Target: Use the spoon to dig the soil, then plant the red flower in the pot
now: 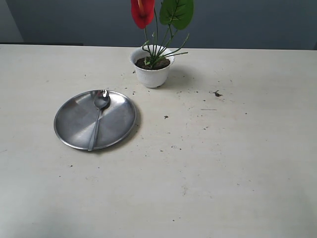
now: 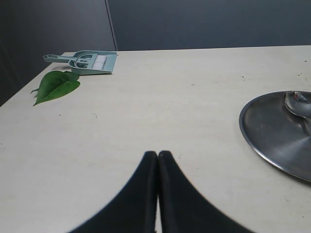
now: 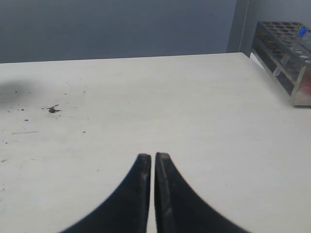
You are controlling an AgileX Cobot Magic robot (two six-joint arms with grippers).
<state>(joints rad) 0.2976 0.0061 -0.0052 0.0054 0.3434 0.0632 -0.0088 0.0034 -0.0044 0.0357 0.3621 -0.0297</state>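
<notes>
Spoon [image 1: 97, 120] lies on the steel plate [image 1: 74, 124], bowl end toward the pot [image 1: 152, 73], handle running back to the plate's near rim, so its long axis goes roughly far-to-near on the table [image 1: 223, 173]; in the left wrist view only the spoon bowl [image 2: 297, 103] and part of the plate [image 2: 272, 136] show, ahead of and off to one side of the left gripper [image 2: 158, 156], apart from it; left gripper's fingers are pressed together, holding nothing; beyond them, well off, a loose green leaf [image 2: 56, 86] and a small dustpan with brush [image 2: 90, 61]; neither arm shows in the exterior view; pot already has dark soil [image 1: 152, 63] in it with the red flower [image 1: 142, 12] and its green leaf [image 1: 176, 12] standing up out of it, so both steps look done judging by layout; soil crumbs [image 1: 216, 93] scattered on the table beside the pot; right gripper [image 3: 147, 157] has fingers nearly touching, a thin slit between, empty; ahead of them bare table with a dark crumb [image 3: 52, 109], a tube rack [image 3: 286, 51] far off to one side; spoon not in that view; judgement: left arm is the nearer one to the spoon, any grasp should close across the thin handle, fingers need to open first.
</notes>
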